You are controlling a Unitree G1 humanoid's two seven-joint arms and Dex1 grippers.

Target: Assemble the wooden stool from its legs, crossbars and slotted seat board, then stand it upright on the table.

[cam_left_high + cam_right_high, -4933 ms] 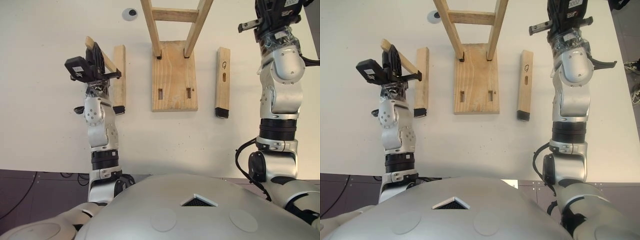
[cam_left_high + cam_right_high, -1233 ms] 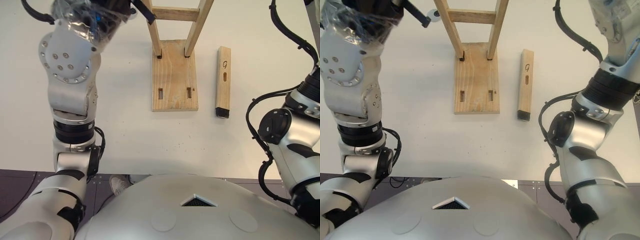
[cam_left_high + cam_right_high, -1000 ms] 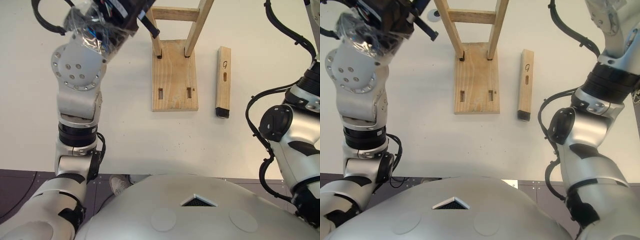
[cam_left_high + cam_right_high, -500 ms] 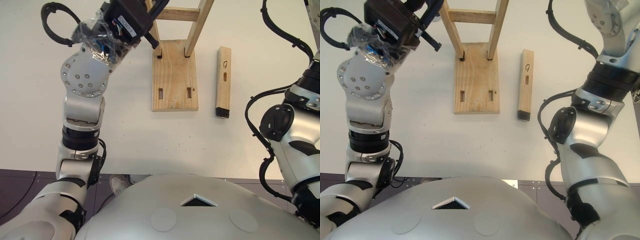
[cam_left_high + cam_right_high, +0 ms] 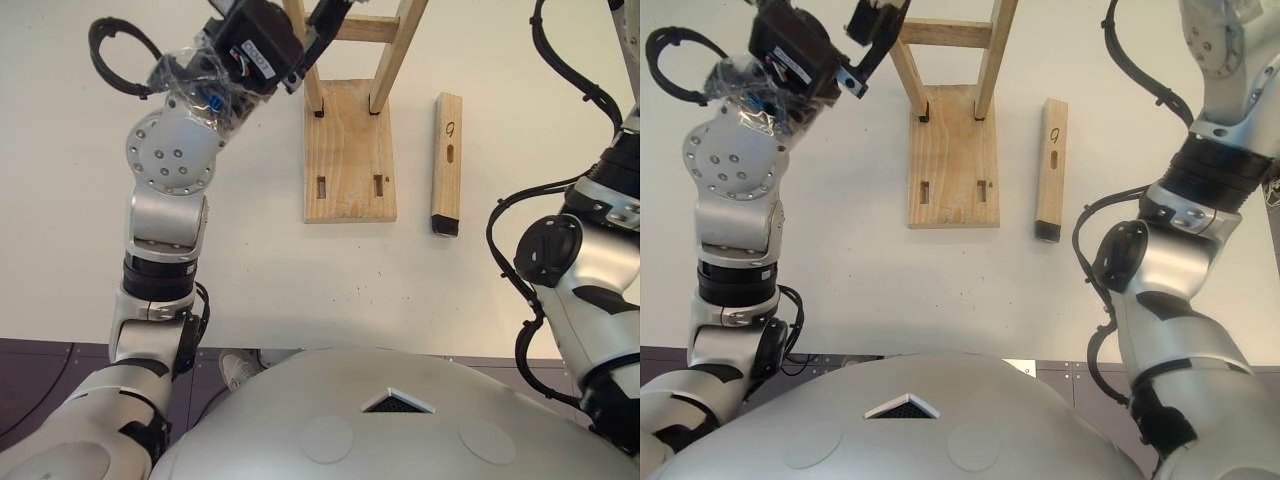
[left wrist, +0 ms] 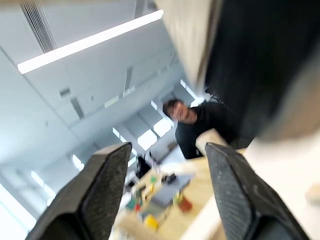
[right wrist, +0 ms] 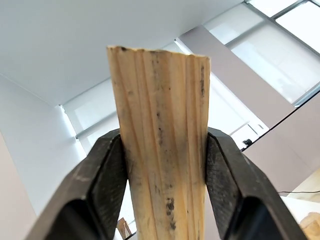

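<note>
Seat board (image 5: 349, 150) is lying flat on the white worktop (image 5: 240, 270), slotted face up. Two legs are standing in the slots at its far end: one at the far-left corner (image 5: 308, 70), one at the far-right corner (image 5: 385, 70). A crossbar (image 5: 352, 29) is joining them above the board. The two slots at the near end of the seat board are sitting open.

A loose leg (image 5: 447, 160) is lying on the worktop just to the right of the seat board, parallel to its long edge, not touching it, dark cap toward the near end.

Left hand (image 6: 166, 160) is hanging raised beyond the far-left corner of the seat board, close to the left standing leg and the crossbar; contact with them cannot be told. Its fingers (image 6: 105, 195) are spread apart, released, nothing between them.

Right hand (image 7: 159, 150) is clenching a wooden bar (image 7: 160, 100), fingers (image 7: 105, 185) pressing on both of its sides, the cut end projecting past the fingertips. The right arm is rising on the right side of the seat board.
</note>
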